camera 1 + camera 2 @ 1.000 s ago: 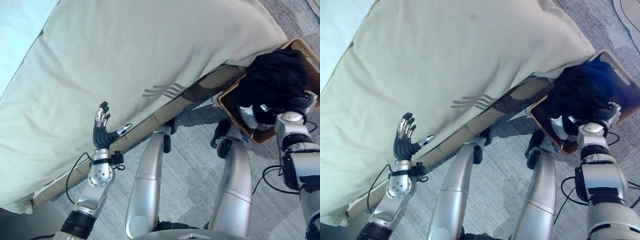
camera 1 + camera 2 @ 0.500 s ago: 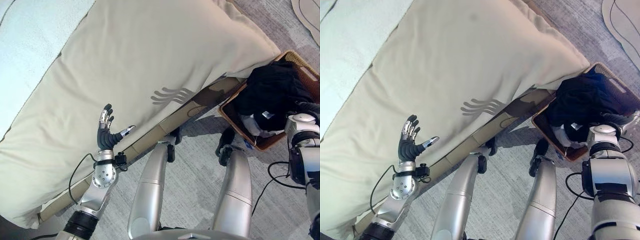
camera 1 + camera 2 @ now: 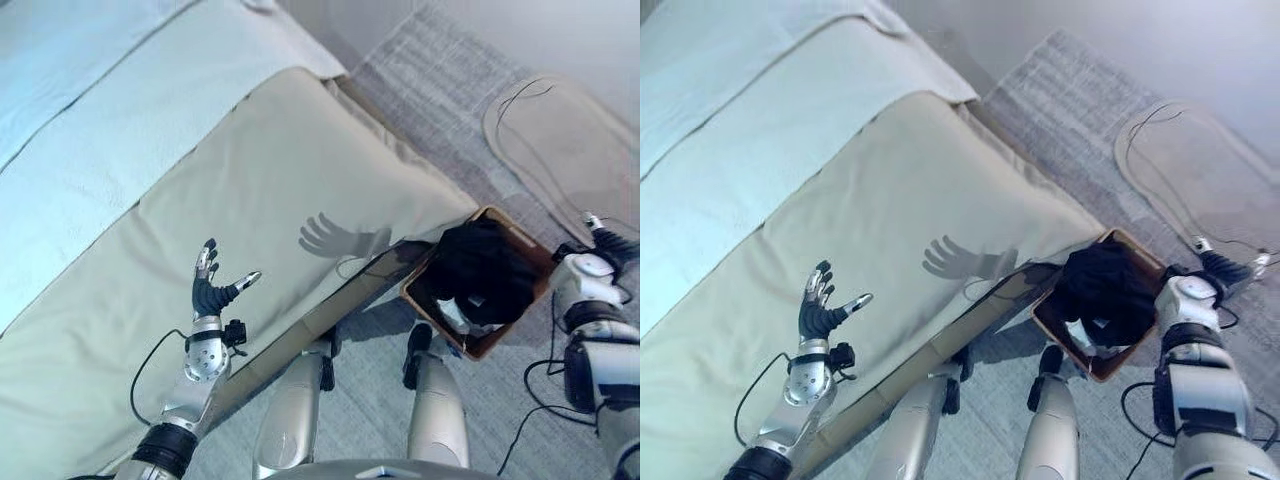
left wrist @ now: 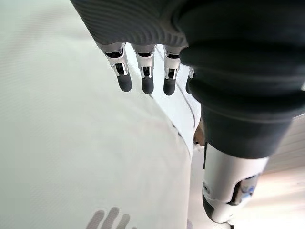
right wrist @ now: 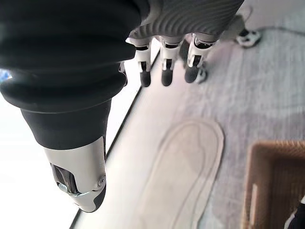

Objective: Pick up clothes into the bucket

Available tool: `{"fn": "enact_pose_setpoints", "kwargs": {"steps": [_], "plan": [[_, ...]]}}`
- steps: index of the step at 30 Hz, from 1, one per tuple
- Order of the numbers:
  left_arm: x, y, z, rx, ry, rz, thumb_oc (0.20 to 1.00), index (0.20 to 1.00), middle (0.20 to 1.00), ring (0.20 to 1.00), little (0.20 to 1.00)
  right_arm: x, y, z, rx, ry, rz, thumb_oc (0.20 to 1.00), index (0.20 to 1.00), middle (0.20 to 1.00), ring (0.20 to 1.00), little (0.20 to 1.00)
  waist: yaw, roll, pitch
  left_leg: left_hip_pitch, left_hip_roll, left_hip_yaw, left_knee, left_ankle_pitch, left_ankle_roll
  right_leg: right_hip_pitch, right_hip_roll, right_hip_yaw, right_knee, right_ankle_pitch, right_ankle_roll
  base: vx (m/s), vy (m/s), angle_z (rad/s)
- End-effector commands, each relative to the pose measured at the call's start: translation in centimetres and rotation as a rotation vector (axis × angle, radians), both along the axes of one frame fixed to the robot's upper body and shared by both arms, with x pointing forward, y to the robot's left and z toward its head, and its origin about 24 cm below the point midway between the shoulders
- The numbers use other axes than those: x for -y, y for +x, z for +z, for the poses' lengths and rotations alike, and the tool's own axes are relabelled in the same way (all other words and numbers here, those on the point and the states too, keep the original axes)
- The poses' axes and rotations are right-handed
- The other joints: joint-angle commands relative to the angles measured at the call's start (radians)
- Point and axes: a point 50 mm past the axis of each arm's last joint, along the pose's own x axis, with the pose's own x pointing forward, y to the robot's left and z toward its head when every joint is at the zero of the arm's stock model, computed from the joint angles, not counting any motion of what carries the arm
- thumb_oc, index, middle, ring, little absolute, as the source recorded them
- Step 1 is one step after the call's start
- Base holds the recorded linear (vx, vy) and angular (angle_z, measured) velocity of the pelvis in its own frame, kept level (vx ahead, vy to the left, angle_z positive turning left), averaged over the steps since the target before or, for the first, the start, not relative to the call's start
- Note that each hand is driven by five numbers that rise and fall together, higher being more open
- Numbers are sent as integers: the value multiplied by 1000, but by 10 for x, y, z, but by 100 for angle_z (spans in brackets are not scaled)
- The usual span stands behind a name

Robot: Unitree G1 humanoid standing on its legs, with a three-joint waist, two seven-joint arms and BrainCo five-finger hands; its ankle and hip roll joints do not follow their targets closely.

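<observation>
- Down on the carpet beside the bed (image 3: 150, 150), left eye view: the wicker basket (image 3: 527, 243) holds a heap of black clothes (image 3: 480, 270), with a scrap of white fabric (image 3: 452, 315) tucked under them. That load looks delivered.
- Left hand (image 3: 210, 290) hangs above the beige duvet (image 3: 300, 170), fingers spread wide, holding nothing.
- Right eye view: right hand (image 3: 1225, 268) sits just past the basket's far side, over the carpet, fingers straight and empty. No loose garment shows on the duvet or the carpet, so little seems left to collect.
- Left wrist view: fingers (image 4: 145, 78) straight over plain bedding, nothing between them and the thumb.
- Right wrist view: fingers (image 5: 164, 71) straight and clear, a pale oval mat (image 5: 186, 167) on the carpet beyond, the basket's woven rim at the edge.
</observation>
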Motion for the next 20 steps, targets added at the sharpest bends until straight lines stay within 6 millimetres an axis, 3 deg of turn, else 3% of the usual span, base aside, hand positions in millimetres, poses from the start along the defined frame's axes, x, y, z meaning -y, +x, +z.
{"fn": "enact_pose_setpoints", "kwargs": {"steps": [1,2,3,4,7,9,15,20], "plan": [[-15,0,14,77,-12,59,1000,1000,1000,1000,1000,-12,1,-2,28,-78,93,1000,1000,1000,1000,1000,-20,-16,18,40,39,-31,-46,-1,-55,112,-48,4,-152,143,82,157,-92,-15],[-20,-3,12,78,-29,80,1000,1000,1000,1000,1000,-35,-9,-25,-11,-98,204,1000,1000,1000,1000,1000,-31,-32,2,102,49,-31,-90,11,-59,178,-39,-13,-190,147,84,114,-66,-6],[-20,-3,12,77,-28,80,1000,1000,1000,1000,1000,-35,-10,-26,-13,-97,204,1000,1000,1000,1000,1000,-32,-33,1,102,48,-32,-94,17,-58,180,-38,-15,-196,152,84,132,-93,-3],[-25,-5,9,69,-27,102,1000,1000,1000,1000,1000,-56,-20,-39,-46,-154,341,1000,1000,1000,1000,1000,-44,-49,-18,156,57,-33,-133,25,-64,230,-28,-30,-225,148,85,54,-45,6],[-27,-8,6,55,-24,113,1000,1000,1000,1000,1000,-69,-31,-53,-78,-160,411,1000,1000,1000,1000,1000,-51,-64,-49,202,58,-34,-173,39,-67,278,-12,-46,-262,156,87,96,-54,7],[-25,-9,-7,-2,-45,119,1000,1000,1000,1000,1000,-90,-42,-72,-108,-109,497,1000,1000,1000,1000,1000,-58,-84,-86,264,69,-22,-207,47,-73,336,2,-55,-300,162,90,68,-30,-4],[-15,-12,-25,-88,-72,62,1000,1000,1000,1000,1000,-121,-61,-102,-146,50,633,1000,1000,1000,1000,1000,-65,-104,-142,303,79,-2,-234,47,-92,394,31,-65,-392,194,89,-7,-7,-1],[-7,-17,-36,-147,-28,29,1000,1000,1000,1000,1000,-138,-76,-121,-209,119,704,1000,1000,1000,1000,1000,-60,-112,-168,331,80,12,-234,38,-88,425,44,-62,-432,206,89,29,2,-4]]}}
